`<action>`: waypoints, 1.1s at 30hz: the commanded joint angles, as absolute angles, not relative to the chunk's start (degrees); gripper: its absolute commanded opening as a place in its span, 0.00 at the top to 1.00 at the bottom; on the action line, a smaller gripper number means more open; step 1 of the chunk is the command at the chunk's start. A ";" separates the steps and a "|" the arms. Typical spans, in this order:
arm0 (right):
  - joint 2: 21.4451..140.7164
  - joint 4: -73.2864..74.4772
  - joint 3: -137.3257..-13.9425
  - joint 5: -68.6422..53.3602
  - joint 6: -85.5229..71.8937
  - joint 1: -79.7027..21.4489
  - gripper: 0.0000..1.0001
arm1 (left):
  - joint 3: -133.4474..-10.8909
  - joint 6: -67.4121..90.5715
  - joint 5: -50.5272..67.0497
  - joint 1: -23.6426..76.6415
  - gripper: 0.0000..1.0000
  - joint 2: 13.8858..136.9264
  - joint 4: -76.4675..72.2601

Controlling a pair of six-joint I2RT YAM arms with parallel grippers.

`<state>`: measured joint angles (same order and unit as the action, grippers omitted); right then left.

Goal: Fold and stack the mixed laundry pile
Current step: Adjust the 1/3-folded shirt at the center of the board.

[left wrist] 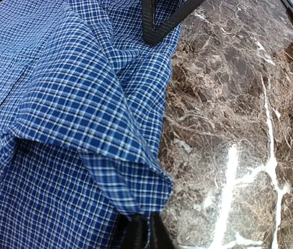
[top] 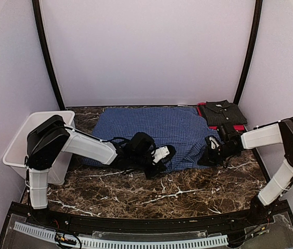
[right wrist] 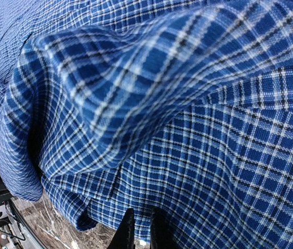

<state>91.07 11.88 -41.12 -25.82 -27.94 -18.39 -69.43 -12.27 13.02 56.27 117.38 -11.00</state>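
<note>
Far left: white plastic bin (top: 16,142). Next, the left end effector (left wrist: 138,231), fingers closed to a pinch on a doubled fold at the near hem of the blue-and-white small-checked collared shirt (top: 151,124). The shirt lies spread across the middle of the brown veined marble surface (top: 162,197).

Cloth looks thin, light and limp. It is woven, not slippery, and creases readily. Best taken at hems and corners, both sides at once, or the middle will likely sag.

At the shirt's near right edge, the right end effector (right wrist: 138,231), fingers almost together with checked cloth bunched between them.

Far right corner: dark folded collared garment (top: 222,111) on a red layer (top: 238,127).
</note>
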 commanded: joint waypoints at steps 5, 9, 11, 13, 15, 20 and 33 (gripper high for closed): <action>91.68 10.19 -41.55 -25.15 -27.52 -18.46 0.92 | -70.55 -8.97 18.07 57.03 1.00 109.51 -10.25; 92.12 10.28 -41.82 -25.24 -27.60 -18.37 0.93 | -71.67 -4.87 24.60 56.36 1.00 107.48 -10.86; 92.12 10.28 -41.84 -25.27 -27.60 -18.37 0.93 | -71.80 -1.16 28.40 55.58 1.00 106.79 -12.38; 92.13 10.21 -41.77 -25.29 -27.60 -18.37 0.93 | -71.69 2.61 32.00 54.47 1.00 106.30 -14.39; 91.98 10.15 -41.70 -25.31 -27.68 -18.29 0.93 | -71.28 6.41 35.64 52.40 1.00 105.89 -17.40; 91.52 10.32 -41.57 -25.14 -27.99 -18.15 0.93 | -69.91 14.66 38.87 48.79 1.00 105.42 -23.96; 90.64 11.81 -42.16 -24.61 -27.80 -17.97 0.93 | -73.02 28.71 39.79 42.59 1.00 112.53 -34.06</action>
<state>91.72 11.68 -41.12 -25.61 -27.94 -18.31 -71.64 25.54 33.69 41.04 111.77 -27.77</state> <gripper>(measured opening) 0.068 0.004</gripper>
